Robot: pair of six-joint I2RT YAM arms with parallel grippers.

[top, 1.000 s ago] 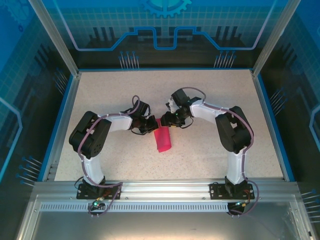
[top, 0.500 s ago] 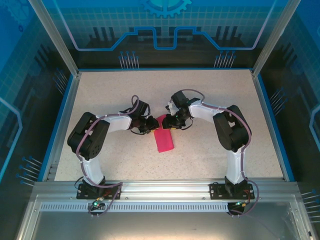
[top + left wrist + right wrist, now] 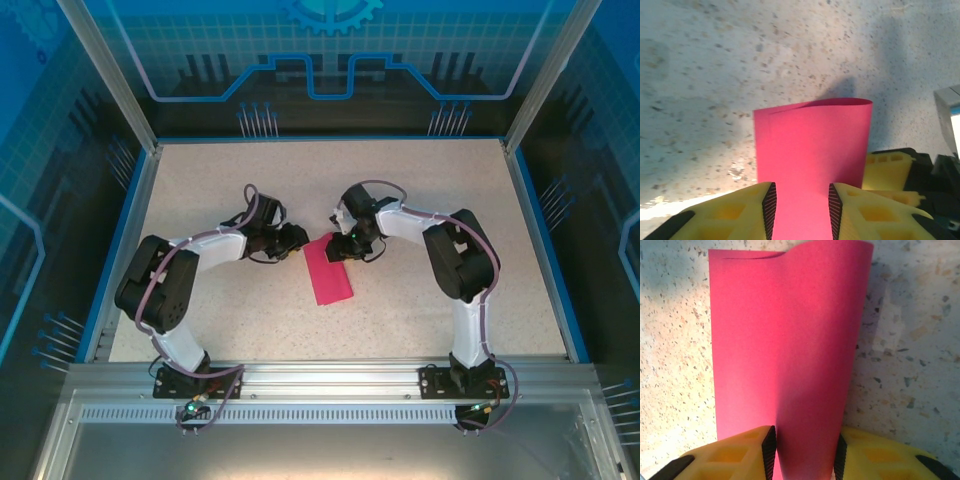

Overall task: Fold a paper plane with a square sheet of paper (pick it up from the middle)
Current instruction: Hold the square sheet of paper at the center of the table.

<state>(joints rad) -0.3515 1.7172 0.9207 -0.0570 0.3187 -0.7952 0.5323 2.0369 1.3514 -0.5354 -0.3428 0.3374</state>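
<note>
The paper (image 3: 330, 272) lies near the middle of the table (image 3: 450, 200), between the two arms. It is folded over into a long pink strip. The top layer does not lie flat: at the end away from the tools it rises in a soft curve, and the two layers stand a little apart there.

Both tools are at the far end of the strip, close beside each other. The left tool (image 3: 801, 202) is open: its jaws stand apart, and the paper lies below and beyond the yellow fingers. The right tool (image 3: 804, 446) is over the same end. Its jaws also stand apart, and the raised layer of the paper fills the gap and meets both pads. Whether they squeeze the paper or only touch it, I cannot tell.
</note>
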